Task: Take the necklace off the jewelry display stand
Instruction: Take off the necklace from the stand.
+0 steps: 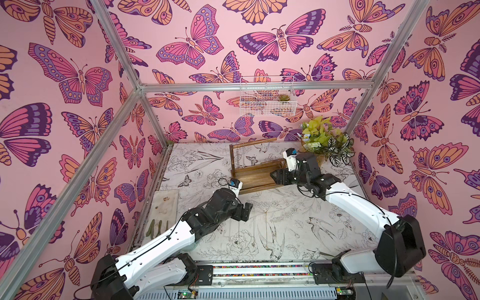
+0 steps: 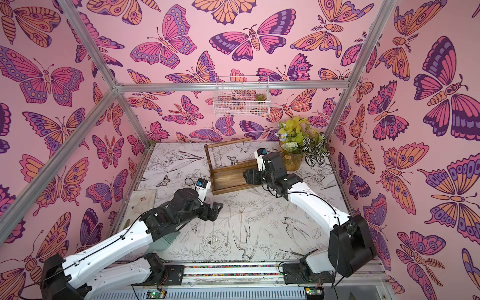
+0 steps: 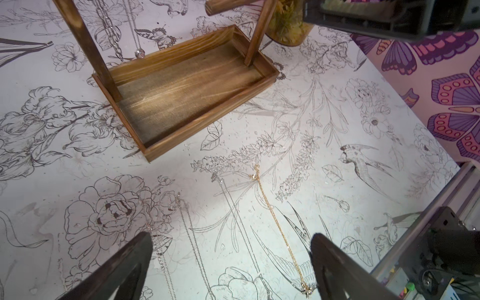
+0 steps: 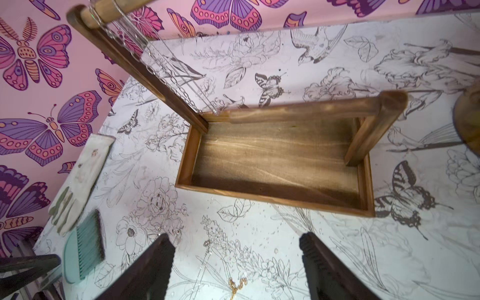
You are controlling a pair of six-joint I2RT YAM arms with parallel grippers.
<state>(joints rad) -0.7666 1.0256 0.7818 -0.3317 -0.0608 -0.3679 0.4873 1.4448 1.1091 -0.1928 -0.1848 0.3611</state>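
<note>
Much of the job looks done. One gold necklace [image 3: 275, 223] and, we think, three silver necklaces [image 3: 192, 233] lie flat on the table [image 3: 337, 117], under and between the jaws of the left gripper [image 3: 231, 237], which are wide apart and hold nothing. The right gripper [image 4: 237, 235] has its jaws apart and empty too, with the jewelry display stand [image 4: 275, 198] just ahead of them. Two more hang from its tall bar [image 4: 104, 10] — one thick chain [image 3: 114, 39] and one thin chain [image 3: 137, 52] with a small stone — so those are left.

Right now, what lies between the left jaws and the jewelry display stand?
Laid-out necklaces: a gold chain and silver chains flat on the table, seen in the left wrist view.
</note>
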